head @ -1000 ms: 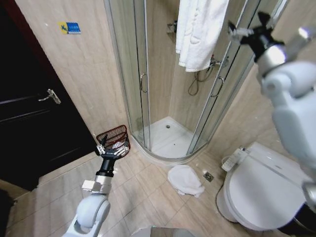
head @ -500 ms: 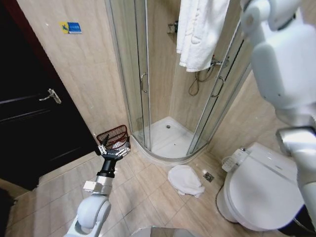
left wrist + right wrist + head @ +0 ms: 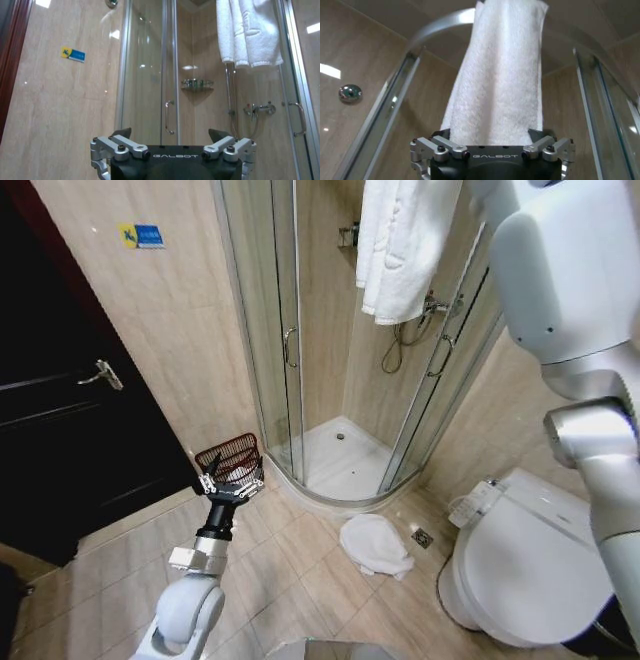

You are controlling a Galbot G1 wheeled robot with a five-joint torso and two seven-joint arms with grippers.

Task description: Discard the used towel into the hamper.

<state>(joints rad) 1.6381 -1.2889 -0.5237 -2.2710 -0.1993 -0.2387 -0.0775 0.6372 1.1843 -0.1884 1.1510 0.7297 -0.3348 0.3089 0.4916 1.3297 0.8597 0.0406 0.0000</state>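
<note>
Bathroom, beige tile floor (image 3: 300,580) and walls, corner shower with glass doors at the far middle. Nearest thing: a white cloth heap (image 3: 375,545) on the floor, just right of centre, close to the toilet (image 3: 530,570). Left gripper (image 3: 232,480) is held low at left, over the floor, jaws spread wide and holding nothing; it points toward the shower. Just behind it, touching the near wall corner by the shower door, stands the hamper (image 3: 232,452), with something pale inside.

Farther and high: the towel (image 3: 405,240) hangs over the shower rail, long axis straight down. In the right wrist view the right gripper (image 3: 492,137) sits directly under the towel (image 3: 500,82), jaws spread to either side of its lower edge, not closed on it. Right arm is plainly the nearer one; the towel lies dead ahead between its jaws.
</note>
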